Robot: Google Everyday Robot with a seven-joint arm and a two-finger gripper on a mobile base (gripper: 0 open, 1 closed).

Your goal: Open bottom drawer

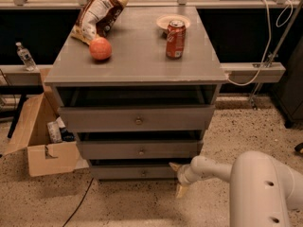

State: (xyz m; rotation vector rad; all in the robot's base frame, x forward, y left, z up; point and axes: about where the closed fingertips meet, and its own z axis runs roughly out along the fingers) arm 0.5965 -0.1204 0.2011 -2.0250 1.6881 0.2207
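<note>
The bottom drawer (118, 172) is low in the middle of the frame and looks shut, so the job is not done. The hand (177, 178) is by its right end, spread open and holding nothing. The little knob (144, 172) is not grabbed yet

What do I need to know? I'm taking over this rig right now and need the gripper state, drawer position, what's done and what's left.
The gripper is open and holds nothing. It sits low near the floor, at the right end of the bottom drawer. Whether a finger touches the front cannot be told.
The bottom drawer is the lowest of three grey fronts. Its knob lies left of the gripper, ungrasped.
Done: the gripper is at drawer height.
Left: take the knob and pull the drawer out, as it does not look pulled out yet.
</note>
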